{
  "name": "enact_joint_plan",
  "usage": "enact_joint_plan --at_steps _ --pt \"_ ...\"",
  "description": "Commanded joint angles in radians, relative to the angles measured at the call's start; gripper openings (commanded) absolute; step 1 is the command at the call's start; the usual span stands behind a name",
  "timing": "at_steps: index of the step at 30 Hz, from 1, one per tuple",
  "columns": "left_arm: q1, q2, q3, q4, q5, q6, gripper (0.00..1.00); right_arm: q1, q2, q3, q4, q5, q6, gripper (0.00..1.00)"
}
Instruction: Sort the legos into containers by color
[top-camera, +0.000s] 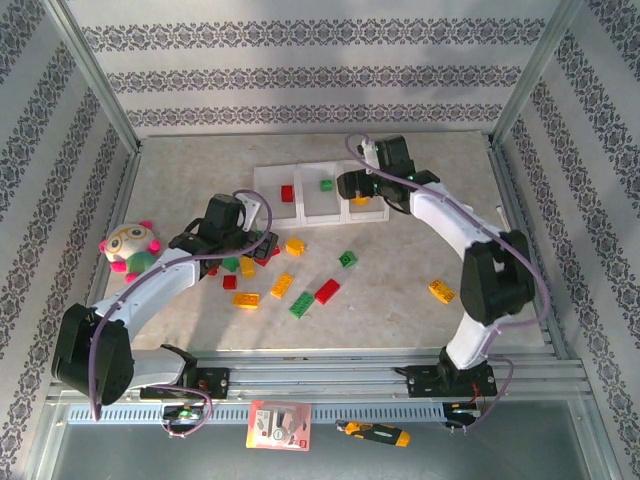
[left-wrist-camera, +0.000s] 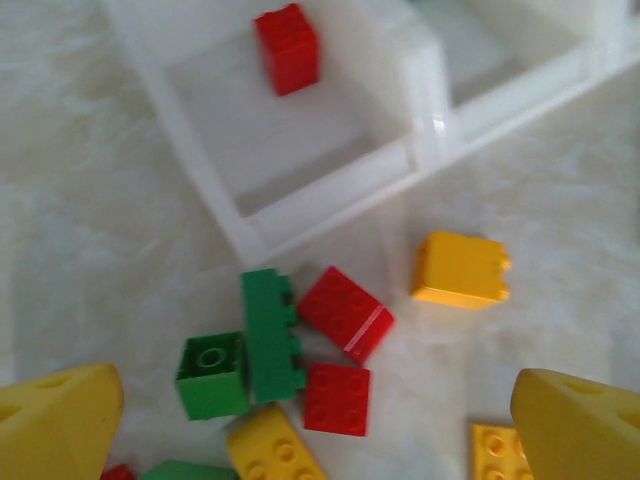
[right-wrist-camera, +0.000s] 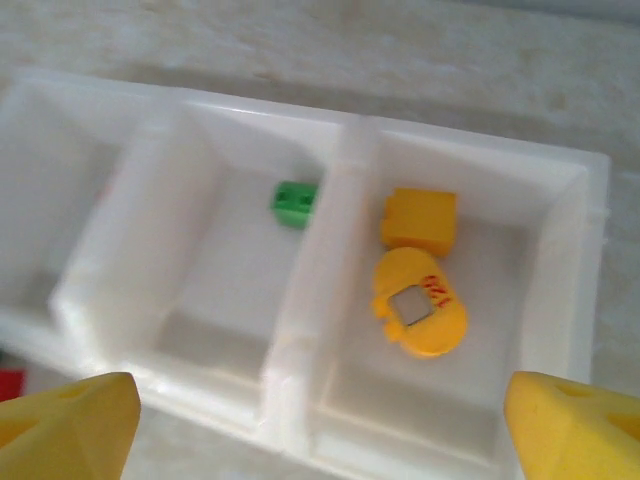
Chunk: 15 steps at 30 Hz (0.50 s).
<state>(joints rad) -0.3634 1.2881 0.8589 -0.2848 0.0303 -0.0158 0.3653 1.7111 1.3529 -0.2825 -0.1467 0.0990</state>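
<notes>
The three joined white containers (top-camera: 305, 212) stand at the back middle of the table. The left one holds a red lego (left-wrist-camera: 287, 48), the middle one a green lego (right-wrist-camera: 295, 203), and the right one a yellow brick (right-wrist-camera: 420, 220) and a rounded yellow piece (right-wrist-camera: 418, 302). My right gripper (right-wrist-camera: 320, 400) hangs open and empty over the middle and right bins. My left gripper (left-wrist-camera: 315, 390) is open above a cluster of red (left-wrist-camera: 344, 312), green (left-wrist-camera: 270, 335) and yellow (left-wrist-camera: 461, 269) legos just in front of the bins. Several more legos lie across the table, one of them yellow (top-camera: 441, 291) at the right.
A plush toy (top-camera: 133, 248) sits at the left edge of the table. A red card (top-camera: 279, 425) and a yellow-black tool (top-camera: 375, 432) lie below the front rail (top-camera: 330, 375). Patterned walls and metal posts close in the sides.
</notes>
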Motion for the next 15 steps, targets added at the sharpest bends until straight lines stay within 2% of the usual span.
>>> enact_joint_plan --at_steps 1,5,8,11,15 --pt "0.031 0.026 0.044 -0.108 -0.167 -0.088 0.99 0.082 -0.106 -0.089 0.038 -0.089 -0.091 0.95" --pt "0.092 0.081 0.09 -0.188 -0.177 -0.063 1.0 0.174 -0.187 -0.161 0.044 -0.127 -0.089 0.96" --pt "0.131 0.144 0.151 -0.269 -0.159 0.014 1.0 0.245 -0.22 -0.195 0.048 -0.148 -0.056 0.96" --pt "0.155 0.226 0.215 -0.368 -0.167 0.113 1.0 0.31 -0.234 -0.216 0.052 -0.154 -0.039 0.97" --pt "0.206 0.308 0.27 -0.419 -0.165 0.16 0.98 0.359 -0.225 -0.221 0.049 -0.148 -0.026 0.97"
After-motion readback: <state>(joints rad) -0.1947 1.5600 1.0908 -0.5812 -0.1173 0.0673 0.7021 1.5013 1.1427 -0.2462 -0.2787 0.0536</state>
